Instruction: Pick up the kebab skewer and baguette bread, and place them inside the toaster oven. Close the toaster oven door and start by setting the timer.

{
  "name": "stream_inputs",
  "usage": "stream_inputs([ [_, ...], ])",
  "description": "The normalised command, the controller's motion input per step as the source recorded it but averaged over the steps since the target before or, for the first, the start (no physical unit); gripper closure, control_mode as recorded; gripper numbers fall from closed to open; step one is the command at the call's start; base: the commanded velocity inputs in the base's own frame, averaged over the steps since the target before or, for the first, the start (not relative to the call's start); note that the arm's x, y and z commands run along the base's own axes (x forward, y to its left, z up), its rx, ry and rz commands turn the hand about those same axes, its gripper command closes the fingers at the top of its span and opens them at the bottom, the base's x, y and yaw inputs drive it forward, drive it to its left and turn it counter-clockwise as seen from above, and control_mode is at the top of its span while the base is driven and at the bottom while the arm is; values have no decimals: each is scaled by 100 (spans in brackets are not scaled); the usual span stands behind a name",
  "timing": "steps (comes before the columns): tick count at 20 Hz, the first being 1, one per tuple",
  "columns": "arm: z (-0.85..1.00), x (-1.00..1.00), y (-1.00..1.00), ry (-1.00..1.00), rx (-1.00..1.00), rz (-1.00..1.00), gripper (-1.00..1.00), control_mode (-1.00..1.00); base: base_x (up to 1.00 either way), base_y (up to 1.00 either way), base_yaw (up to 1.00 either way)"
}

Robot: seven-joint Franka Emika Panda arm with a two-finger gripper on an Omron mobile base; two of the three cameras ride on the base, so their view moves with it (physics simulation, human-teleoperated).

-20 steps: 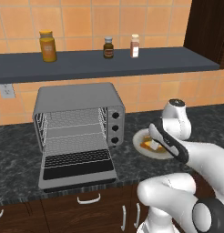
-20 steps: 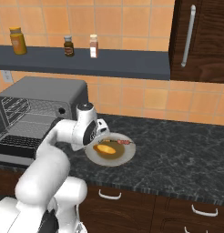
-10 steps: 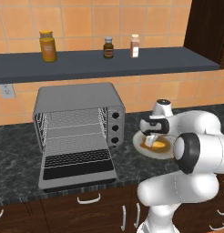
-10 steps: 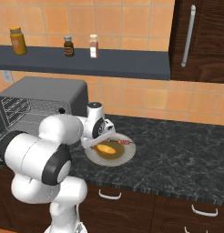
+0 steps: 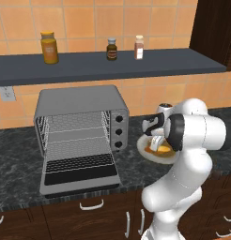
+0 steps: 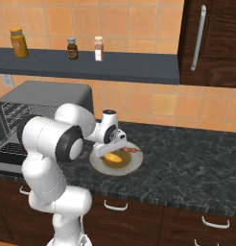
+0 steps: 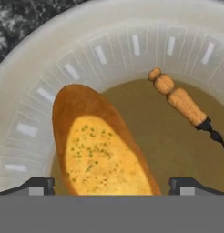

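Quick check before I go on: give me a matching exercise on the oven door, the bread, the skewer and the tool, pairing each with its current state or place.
Things:
1. door
2. bread
3. skewer
4. tool

States:
A. open, low over the plate
B. dropped down, oven open
C. on the plate, between the tool's fingertips in the hand view
D. on the plate, off to one side of the tool, wooden handle showing

Pairs: 1-B, 2-C, 3-D, 4-A
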Motion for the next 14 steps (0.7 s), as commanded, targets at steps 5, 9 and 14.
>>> stream_inputs([
  [5, -23, 0, 0, 2, 0, 2, -100, -100, 0, 0, 0],
  [9, -32, 0, -1, 0, 0, 4, -100, -100, 0, 0, 0],
  [14, -36, 2, -1, 0, 0, 6, -100, -100, 0, 0, 0],
])
